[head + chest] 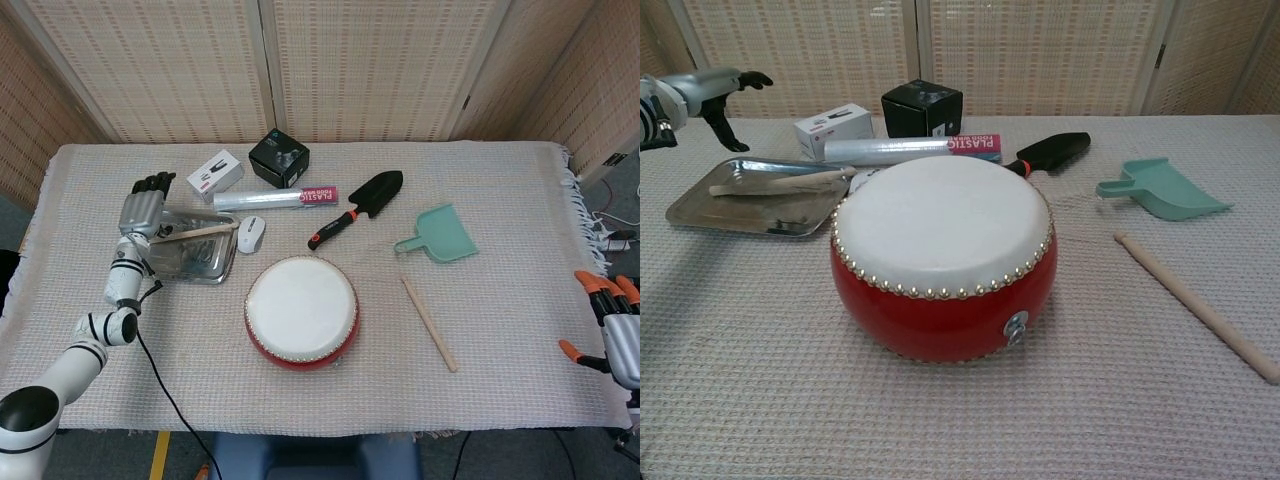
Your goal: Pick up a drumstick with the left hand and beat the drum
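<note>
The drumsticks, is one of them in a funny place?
Yes. One drumstick lies across the metal tray, its tip poking over the edge, far from the other drumstick right of the drum. The left hand holds nothing.

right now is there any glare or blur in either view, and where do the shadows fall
Head view: even, soft light, all sharp; the tray shows bright reflections, and the drum casts only a faint shadow. Chest view: the tray mirrors the drumstick lying on it, a soft shadow sits under the drum, and the left hand at the frame edge looks slightly soft.
</note>
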Controlling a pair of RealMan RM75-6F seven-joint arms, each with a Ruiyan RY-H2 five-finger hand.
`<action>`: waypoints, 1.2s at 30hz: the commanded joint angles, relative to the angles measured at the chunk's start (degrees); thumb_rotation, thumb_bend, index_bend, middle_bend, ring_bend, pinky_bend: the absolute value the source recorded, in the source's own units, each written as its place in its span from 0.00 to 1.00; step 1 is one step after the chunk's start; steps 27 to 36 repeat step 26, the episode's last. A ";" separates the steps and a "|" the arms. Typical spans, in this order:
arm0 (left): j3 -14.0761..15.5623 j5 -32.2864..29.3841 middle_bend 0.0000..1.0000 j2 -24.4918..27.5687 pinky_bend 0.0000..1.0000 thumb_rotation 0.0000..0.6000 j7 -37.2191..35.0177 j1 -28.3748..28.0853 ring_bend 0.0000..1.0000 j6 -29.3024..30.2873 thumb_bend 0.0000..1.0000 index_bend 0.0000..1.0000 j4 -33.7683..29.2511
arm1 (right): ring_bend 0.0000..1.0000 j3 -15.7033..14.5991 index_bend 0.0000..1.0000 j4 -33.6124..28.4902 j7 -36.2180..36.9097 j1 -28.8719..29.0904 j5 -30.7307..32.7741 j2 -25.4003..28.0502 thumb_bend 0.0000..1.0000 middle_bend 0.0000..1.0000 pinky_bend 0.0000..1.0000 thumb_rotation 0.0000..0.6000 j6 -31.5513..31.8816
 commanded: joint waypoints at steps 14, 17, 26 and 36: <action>8.17 1.74 0.11 24.58 0.11 1.00 14.41 28.72 0.01 36.47 0.31 0.22 -52.89 | 0.00 -0.69 0.02 2.23 4.85 0.93 -3.49 0.26 0.18 0.09 0.00 1.00 0.08; 11.17 4.54 0.11 25.55 0.10 1.00 15.64 32.63 0.01 41.64 0.31 0.21 -57.38 | 0.00 -1.03 0.02 2.61 4.14 0.70 -4.52 -0.80 0.18 0.09 0.00 1.00 1.11; 18.28 11.70 0.11 26.81 0.09 1.00 18.31 41.01 0.01 50.98 0.31 0.20 -64.38 | 0.00 -1.44 0.01 3.78 -0.68 -0.75 -4.90 -3.81 0.18 0.08 0.00 1.00 4.07; 18.28 11.70 0.11 26.81 0.09 1.00 18.31 41.01 0.01 50.98 0.31 0.20 -64.38 | 0.00 -1.44 0.01 3.78 -0.68 -0.75 -4.90 -3.81 0.18 0.08 0.00 1.00 4.07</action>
